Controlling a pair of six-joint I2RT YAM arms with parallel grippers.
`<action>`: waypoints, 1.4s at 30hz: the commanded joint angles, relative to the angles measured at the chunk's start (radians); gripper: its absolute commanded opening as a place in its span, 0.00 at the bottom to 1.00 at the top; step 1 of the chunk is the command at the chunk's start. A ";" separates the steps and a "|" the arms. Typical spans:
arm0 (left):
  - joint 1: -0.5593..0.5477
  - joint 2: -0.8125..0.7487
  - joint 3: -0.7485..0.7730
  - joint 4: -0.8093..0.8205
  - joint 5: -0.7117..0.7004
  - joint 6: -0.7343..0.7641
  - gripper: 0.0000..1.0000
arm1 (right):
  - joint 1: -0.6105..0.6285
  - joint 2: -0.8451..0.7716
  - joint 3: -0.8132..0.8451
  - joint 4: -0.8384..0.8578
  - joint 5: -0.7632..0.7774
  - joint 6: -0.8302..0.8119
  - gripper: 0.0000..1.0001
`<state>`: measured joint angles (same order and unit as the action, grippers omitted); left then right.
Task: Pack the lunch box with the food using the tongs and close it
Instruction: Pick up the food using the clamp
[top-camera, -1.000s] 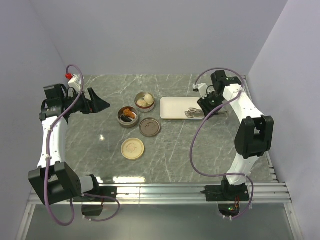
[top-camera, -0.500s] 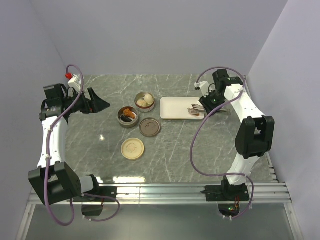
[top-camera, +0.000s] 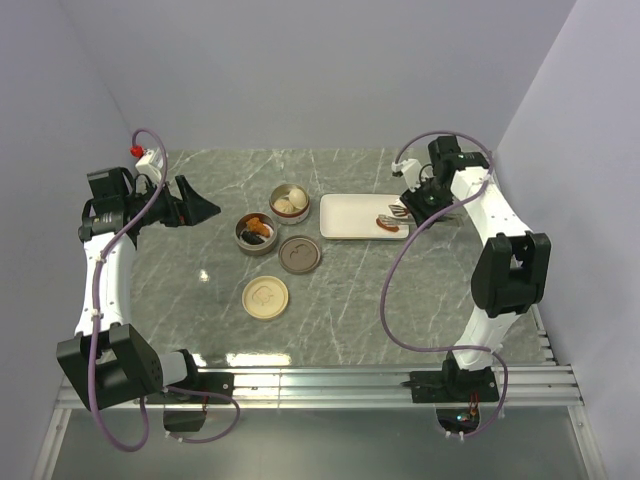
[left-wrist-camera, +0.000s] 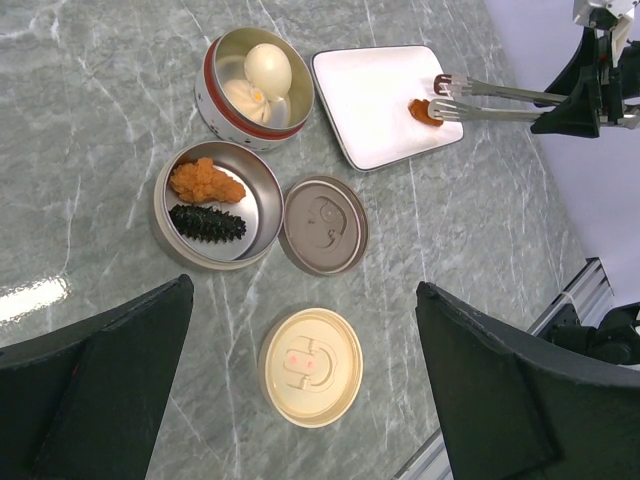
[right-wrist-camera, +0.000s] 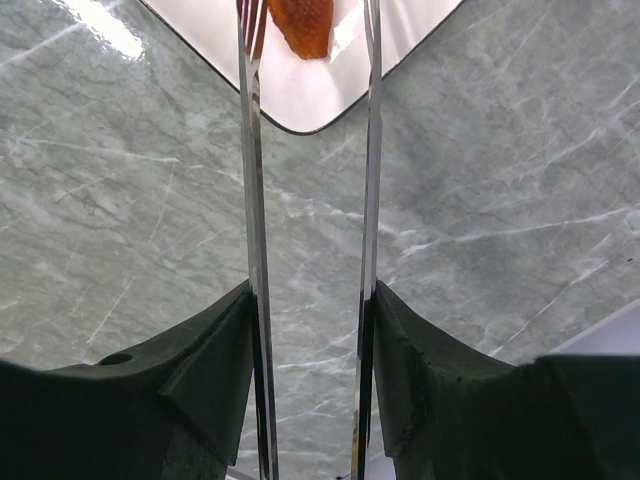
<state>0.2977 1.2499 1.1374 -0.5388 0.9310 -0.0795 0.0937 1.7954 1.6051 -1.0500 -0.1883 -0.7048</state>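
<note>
Left gripper (top-camera: 203, 197): jaws spread wide, holding nothing. It hangs over the left side of the grey-green veined marble table (top-camera: 350, 300), well apart from the containers.

Right gripper (right-wrist-camera: 312, 335): black fingers (right-wrist-camera: 200, 370) clamped on the long slim silver metal tongs (right-wrist-camera: 252, 180), one thin arm against each finger, leaving a narrow gap between the arms.

The tongs reach over the right end of the white rounded-corner rectangular plate (left-wrist-camera: 370, 70). A glossy orange-red chunk (left-wrist-camera: 422, 108) lies on the plate by the tips. Whether a tip touches the chunk: cannot tell, since the wrist view cuts the tips off.

Elsewhere, left to right:
- Plain silver round tin (left-wrist-camera: 160, 215) holding a crumbly orange piece (left-wrist-camera: 205, 182) and a ridged black lump (left-wrist-camera: 207, 222).
- Red-banded tin (left-wrist-camera: 210, 95) holding one smooth cream ball and one pleated cream bun.
- Cream lid (left-wrist-camera: 310, 365) and grey-brown lid (left-wrist-camera: 323, 225), both flat on the marble.
</note>
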 joint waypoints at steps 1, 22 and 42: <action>0.004 -0.007 0.012 0.028 0.029 0.007 0.99 | 0.003 -0.024 0.053 -0.019 -0.025 -0.019 0.53; 0.004 -0.012 0.005 0.037 0.022 0.001 1.00 | 0.029 0.007 -0.011 -0.007 0.023 -0.019 0.49; 0.003 -0.012 0.007 0.054 0.025 -0.016 0.99 | 0.052 0.016 -0.014 -0.021 0.059 -0.009 0.50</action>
<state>0.2977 1.2499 1.1374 -0.5159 0.9306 -0.0944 0.1352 1.8111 1.5684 -1.0634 -0.1379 -0.7147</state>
